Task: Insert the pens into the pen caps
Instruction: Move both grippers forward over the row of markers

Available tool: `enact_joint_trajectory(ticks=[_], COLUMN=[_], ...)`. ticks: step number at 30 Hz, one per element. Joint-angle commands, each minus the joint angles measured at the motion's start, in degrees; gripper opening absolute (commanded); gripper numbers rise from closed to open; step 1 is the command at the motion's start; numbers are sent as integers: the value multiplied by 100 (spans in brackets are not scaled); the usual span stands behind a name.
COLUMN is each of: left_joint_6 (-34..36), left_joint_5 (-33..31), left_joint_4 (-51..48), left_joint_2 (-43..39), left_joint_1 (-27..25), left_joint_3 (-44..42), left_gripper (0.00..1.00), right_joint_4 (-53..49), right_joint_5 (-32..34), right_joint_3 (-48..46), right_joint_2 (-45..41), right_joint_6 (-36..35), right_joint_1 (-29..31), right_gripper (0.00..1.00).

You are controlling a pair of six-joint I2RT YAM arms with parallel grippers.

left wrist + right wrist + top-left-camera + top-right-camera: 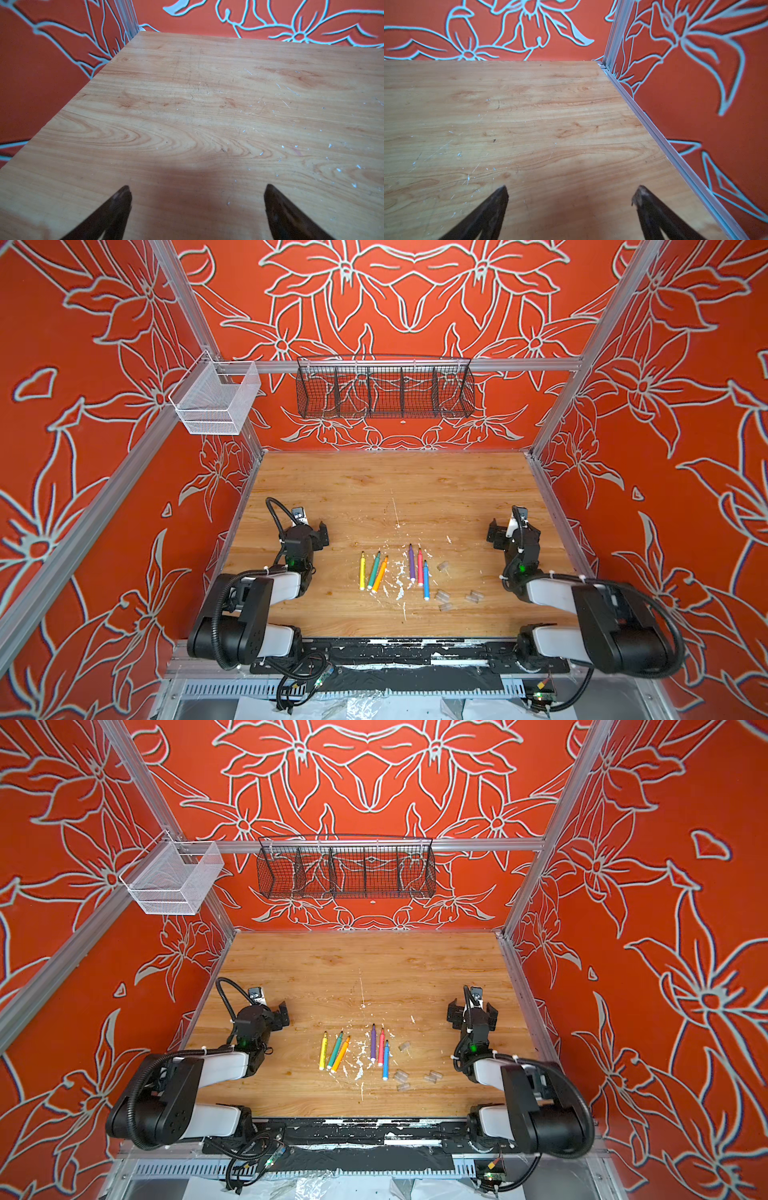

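Observation:
Several uncapped pens lie side by side near the table's front middle in both top views: yellow [361, 571], green [374, 569] and orange [379, 573] in one group, purple [411, 562], pink-red [420, 567] and blue [426, 580] in the other. Several clear pen caps lie to their right, one [443, 566] beside the blue pen, the others [442, 594] [473, 596] nearer the front. My left gripper [309, 529] [197, 190] stands open at the left, well apart from the pens. My right gripper [513, 529] [571, 191] stands open at the right, empty.
White paint flecks [399, 585] are scattered on the wooden table [374, 489] around the pens. A black wire basket [384, 387] hangs on the back rail and a white mesh basket [216, 400] on the left side rail. Red patterned walls close in three sides.

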Motion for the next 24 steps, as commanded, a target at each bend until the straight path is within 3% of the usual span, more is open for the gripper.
enact_joint_trajectory(ticks=[1, 4, 6, 9, 10, 12, 13, 16, 18, 19, 21, 24], left_joint_6=[-43, -266, -1242, -1994, -2057, -2171, -2070, -2861, -3881, -4249, -4208, -4084], left_joint_5=[-177, -570, -983, -330, -53, 680, 1179, 1524, 1409, 1432, 1901, 2303], left_joint_4=[-416, -1563, -3189, -5423, -5687, -6075, -6356, -6987, -7398, -7577, -7307, -7229], left_joint_2=[-586, -1176, -1599, -2078, -2254, -2581, -2712, -3037, -3264, -3336, -3504, -3638], left_joint_1=[15, -1, -2, -2, -2, 6, -2, 19, 70, 100, 113, 112], left_joint_3=[101, 483, 1146, 2257, 2438, 2662, 2852, 3183, 3236, 3311, 3326, 3359], left_gripper=[96, 96, 96, 96, 96, 96, 96, 96, 96, 97, 97, 97], right_joint_4=[-1032, -1322, -2027, -3562, -3895, -4608, -4911, -5832, -6972, -6729, -5627, -5708], right_joint_5=[449, 975, 1024, 695, 245, -1402, -1731, -1085, -116, -484, -1936, -2685], right_joint_3=[278, 207, 380, 857, 1033, 1697, 2062, 2800, 3145, 3072, 2759, 2733], right_joint_2=[-963, -1579, -1994, -2573, -2732, -3018, -3111, -3183, -3235, -3283, -3244, -2827], right_joint_6=[255, 1021, 1482, 2523, 2530, 1866, 1897, 2941, 4459, 4340, 3760, 3896], right_joint_1=[52, 52, 52, 43, 29, -6, 0, -1, -5, -18, -19, -12], right_gripper=[97, 97, 97, 97, 97, 97, 97, 97, 97, 97, 97, 97])
